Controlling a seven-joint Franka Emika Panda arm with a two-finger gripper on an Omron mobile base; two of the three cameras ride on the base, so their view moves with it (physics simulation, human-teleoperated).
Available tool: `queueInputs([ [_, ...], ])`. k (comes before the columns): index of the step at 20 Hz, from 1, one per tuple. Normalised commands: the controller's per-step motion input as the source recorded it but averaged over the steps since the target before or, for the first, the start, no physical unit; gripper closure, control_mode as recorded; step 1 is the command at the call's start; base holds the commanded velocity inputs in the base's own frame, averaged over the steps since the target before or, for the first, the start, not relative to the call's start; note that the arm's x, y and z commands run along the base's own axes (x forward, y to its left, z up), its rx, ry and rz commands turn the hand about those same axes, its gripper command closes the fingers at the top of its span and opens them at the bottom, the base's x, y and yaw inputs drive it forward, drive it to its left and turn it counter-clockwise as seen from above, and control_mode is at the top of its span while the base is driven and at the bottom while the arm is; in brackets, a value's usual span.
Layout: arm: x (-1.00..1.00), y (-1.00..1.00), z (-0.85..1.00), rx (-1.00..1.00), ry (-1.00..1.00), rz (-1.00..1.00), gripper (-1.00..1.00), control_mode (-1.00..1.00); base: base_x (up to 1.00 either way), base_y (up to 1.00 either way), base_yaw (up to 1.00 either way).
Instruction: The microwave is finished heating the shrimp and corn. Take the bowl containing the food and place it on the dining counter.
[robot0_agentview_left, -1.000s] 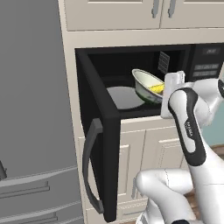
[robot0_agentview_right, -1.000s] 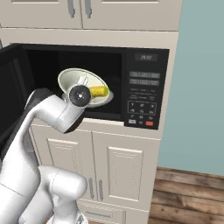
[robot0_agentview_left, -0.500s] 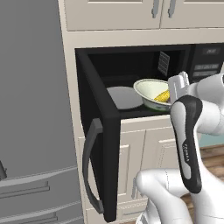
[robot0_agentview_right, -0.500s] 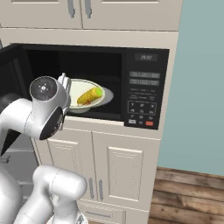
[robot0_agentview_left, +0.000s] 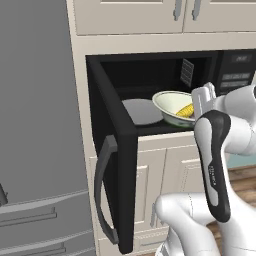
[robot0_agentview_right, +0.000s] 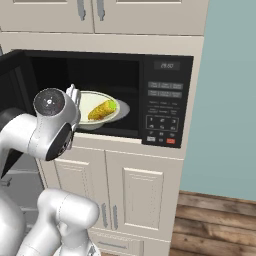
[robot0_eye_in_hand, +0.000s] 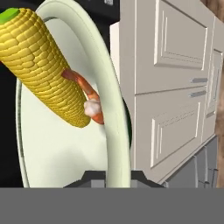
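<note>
Yellow corn (robot0_eye_in_hand: 41, 65) in bowl (robot0_eye_in_hand: 114, 109); hand (robot0_eye_in_hand: 114, 176) pinching bowl rim at microwave (robot0_agentview_right: 165, 105) mouth.

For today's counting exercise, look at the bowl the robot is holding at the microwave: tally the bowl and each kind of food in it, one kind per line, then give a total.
Bowl: 1
Corn cob: 1
Shrimp: 1 can be made out, partly behind the rim
Total: 3
</note>
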Motion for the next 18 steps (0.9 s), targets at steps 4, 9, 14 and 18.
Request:
queueInputs([
  [4,0.0,-0.06,0.0,0.0,0.0,0.0,1.0,1.0,-0.02,-0.17,0.0],
  [9,0.0,0.0,0.0,0.0,0.0,0.0,1.0,1.0,-0.18,-0.9,0.02],
  [14,0.0,0.0,0.0,0.0,0.0,0.0,1.0,1.0,-0.47,-0.81,0.31],
  [18,0.0,0.0,0.0,0.0,0.0,0.0,1.0,1.0,-0.57,-0.13,0.95],
])
